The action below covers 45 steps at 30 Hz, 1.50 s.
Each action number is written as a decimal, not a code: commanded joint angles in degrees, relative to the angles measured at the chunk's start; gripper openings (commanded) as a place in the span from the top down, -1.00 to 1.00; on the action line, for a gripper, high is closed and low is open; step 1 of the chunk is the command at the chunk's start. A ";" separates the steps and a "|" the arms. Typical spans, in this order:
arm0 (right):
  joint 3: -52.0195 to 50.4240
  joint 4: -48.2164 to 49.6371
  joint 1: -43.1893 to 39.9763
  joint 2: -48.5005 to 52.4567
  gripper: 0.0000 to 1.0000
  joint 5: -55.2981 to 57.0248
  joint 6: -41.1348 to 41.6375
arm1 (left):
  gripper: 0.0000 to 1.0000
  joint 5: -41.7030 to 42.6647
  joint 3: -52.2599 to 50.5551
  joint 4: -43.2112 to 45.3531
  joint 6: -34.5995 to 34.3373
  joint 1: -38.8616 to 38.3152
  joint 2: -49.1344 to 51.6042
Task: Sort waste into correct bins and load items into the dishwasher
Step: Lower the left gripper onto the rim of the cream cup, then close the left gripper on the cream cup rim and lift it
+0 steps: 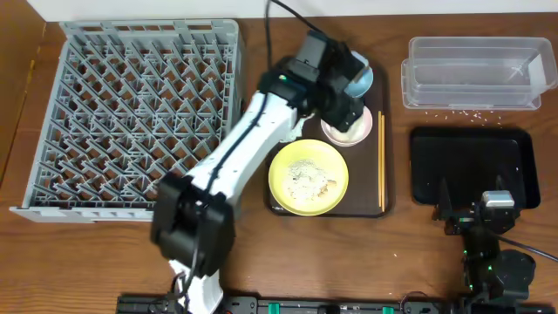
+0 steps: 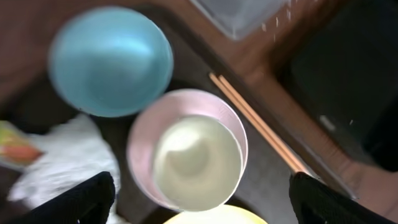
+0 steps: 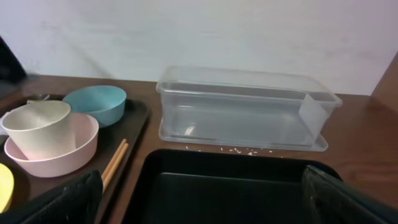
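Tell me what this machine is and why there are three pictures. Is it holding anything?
It is a robot with two arms at a wooden table. One picture looks down from above; the other two come from little cameras on each wrist.

The left tool is open and hangs over a white cup that sits in a pale pink bowl. Beside them are a light blue bowl, wooden chopsticks and a crumpled white napkin. They lie on a dark brown serving tray, together with a yellow plate with crumbs on it.

The right tool is open too and waits by a black tray. Behind that is a clear tub. The big grey rack stands to the left.

Neither tool holds anything.
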 commanded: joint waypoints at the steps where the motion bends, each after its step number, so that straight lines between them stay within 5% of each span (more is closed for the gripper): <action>1: -0.07 -0.24 -0.48 -0.33 -0.99 -0.24 -0.85 | -0.80 1.05 -0.37 0.48 3.87 -2.60 2.25; 12: -0.07 -0.24 -0.48 -0.33 -0.99 -0.24 -0.87 | -0.68 -7.08 -0.37 1.44 4.61 -5.77 4.83; 45: -0.07 -0.24 -0.48 -0.33 -0.98 -0.24 -0.85 | -0.35 -4.28 -0.63 3.54 2.43 -5.81 11.17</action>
